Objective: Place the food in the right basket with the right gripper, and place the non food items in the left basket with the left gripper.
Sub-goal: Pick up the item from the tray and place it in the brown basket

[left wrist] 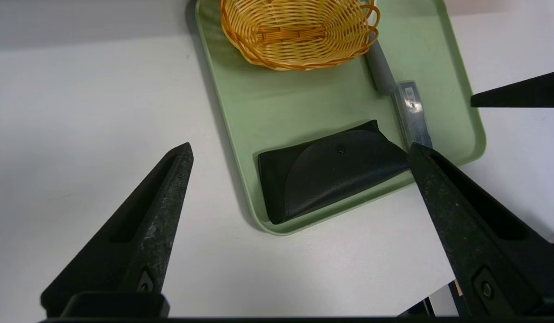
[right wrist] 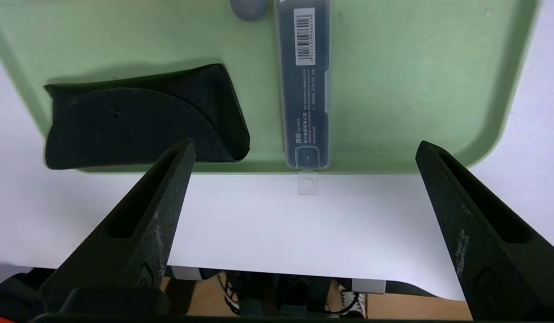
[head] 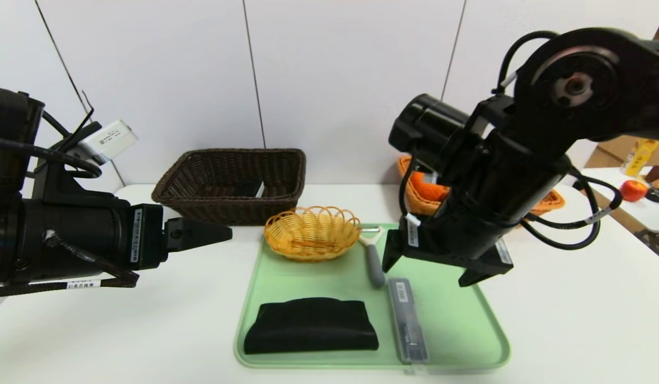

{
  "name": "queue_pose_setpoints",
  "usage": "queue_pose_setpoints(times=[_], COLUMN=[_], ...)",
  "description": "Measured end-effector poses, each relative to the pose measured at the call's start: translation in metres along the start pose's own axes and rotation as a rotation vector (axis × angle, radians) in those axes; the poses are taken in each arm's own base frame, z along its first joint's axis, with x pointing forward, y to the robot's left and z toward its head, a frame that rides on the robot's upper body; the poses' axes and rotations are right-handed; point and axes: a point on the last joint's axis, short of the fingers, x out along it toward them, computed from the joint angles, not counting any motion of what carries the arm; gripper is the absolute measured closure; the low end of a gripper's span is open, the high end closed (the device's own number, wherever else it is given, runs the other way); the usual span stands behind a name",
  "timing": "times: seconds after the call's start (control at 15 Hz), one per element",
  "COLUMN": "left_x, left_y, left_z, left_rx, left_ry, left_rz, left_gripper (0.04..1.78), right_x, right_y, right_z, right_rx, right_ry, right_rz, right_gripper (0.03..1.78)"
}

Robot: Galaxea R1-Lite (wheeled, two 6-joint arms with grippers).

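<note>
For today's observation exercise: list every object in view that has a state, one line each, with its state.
left gripper: open, empty, over the table left of the tray.
right gripper: open, empty, above the tray.
black pouch: closed, flat on the green tray.
grey case: closed, lying flat.
peeler: lying flat.
small round basket: empty.

White desk (head: 575, 330) in front. Behind, pale wall (head: 335, 80) of big panels with thin dark lines between. Off to the right, second small white table (head: 641, 210), brown floor (right wrist: 416, 309) showing under the desk edge.
</note>
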Motion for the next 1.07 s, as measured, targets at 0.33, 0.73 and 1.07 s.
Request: queue_pose_setpoints(times=[0.33, 0.73, 1.07], left_x=[-0.001, 0.0, 0.001], left_y=[0.0, 0.0, 0.001], left_z=[0.0, -0.001, -0.001], left_rx=[0.005, 0.006, 0.004], left_ry=[-0.004, 0.002, 0.005], left_rz=[-0.002, -0.001, 0.001], left_gripper=[0.13, 0.13, 0.13], right_x=[0.035, 0.059, 0.075], right_y=[0.007, 0.002, 0.003], right_z=[0.002, 0.004, 0.005], right_rx=[-0.017, -0.002, -0.014], right_ry=[0.093, 0.186, 0.216], right_rz=[-0.108, -0.194, -0.226], right_gripper=[0.12, 0.11, 0.11])
